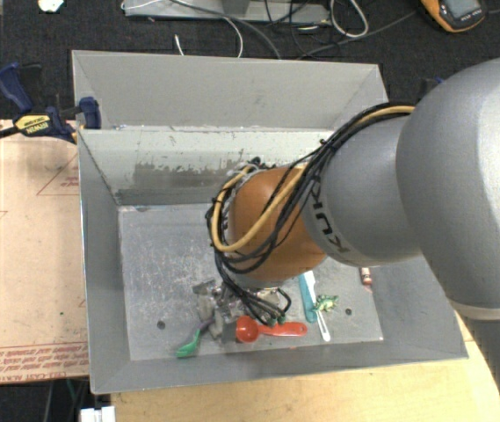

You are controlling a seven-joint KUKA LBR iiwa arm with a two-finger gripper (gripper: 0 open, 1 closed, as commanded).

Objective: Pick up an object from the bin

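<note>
My gripper (218, 309) is low over the front middle of the bin, under the orange wrist cover. Right beside it on the bin floor lies a red spoon-like thing (267, 330), its round end close to the gripper. A green piece (188, 348) lies just to the gripper's front left, near the bin's front wall. Whether either of them is touched I cannot tell.
To the right of the gripper lie a teal stick (307, 296), a white stick (321, 323) and a small green thing (327, 304). A small red and white piece (365, 277) sits further right. A dark speck (160, 325) lies on the left floor.
</note>
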